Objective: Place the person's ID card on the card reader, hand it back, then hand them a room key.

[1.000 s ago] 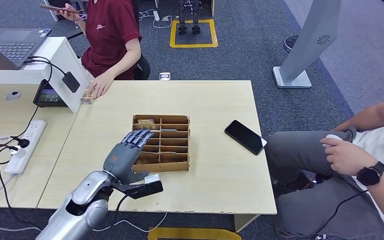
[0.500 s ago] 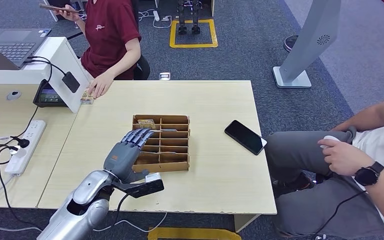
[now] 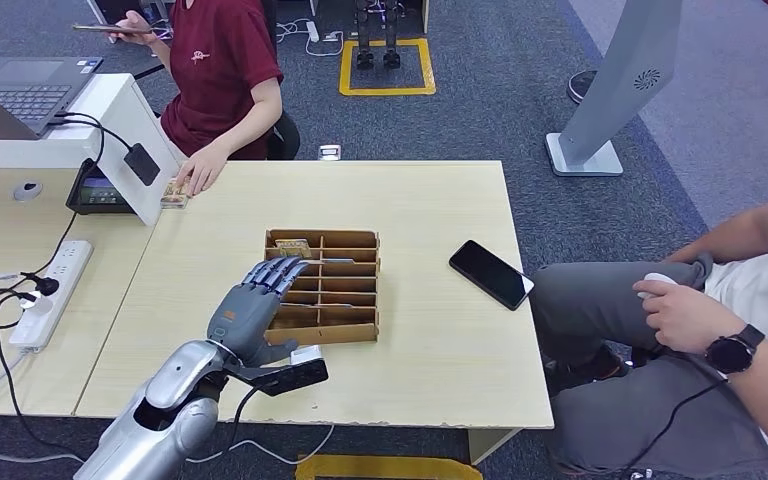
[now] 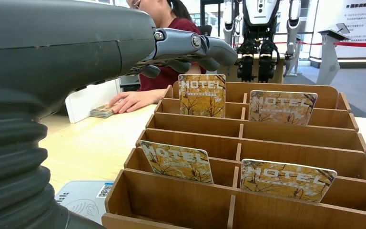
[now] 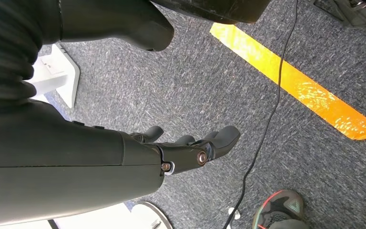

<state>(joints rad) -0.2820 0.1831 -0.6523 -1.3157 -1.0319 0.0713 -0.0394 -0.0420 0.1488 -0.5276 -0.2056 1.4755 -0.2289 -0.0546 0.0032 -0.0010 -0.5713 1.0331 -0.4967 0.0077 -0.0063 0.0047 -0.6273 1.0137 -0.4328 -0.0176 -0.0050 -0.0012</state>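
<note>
The left hand [image 3: 256, 305] hovered released, fingers extended over the wooden card rack's [image 3: 345, 330] left side. The right hand [image 5: 190, 148] hung released above the carpet [image 5: 248, 81].

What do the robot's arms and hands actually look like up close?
The left arm is shiny silver metal, with a black camera block and a black cable at the wrist. The left hand is dark grey with jointed metallic fingers and a ribbed grey cover. The right hand is the same dark grey.
</note>
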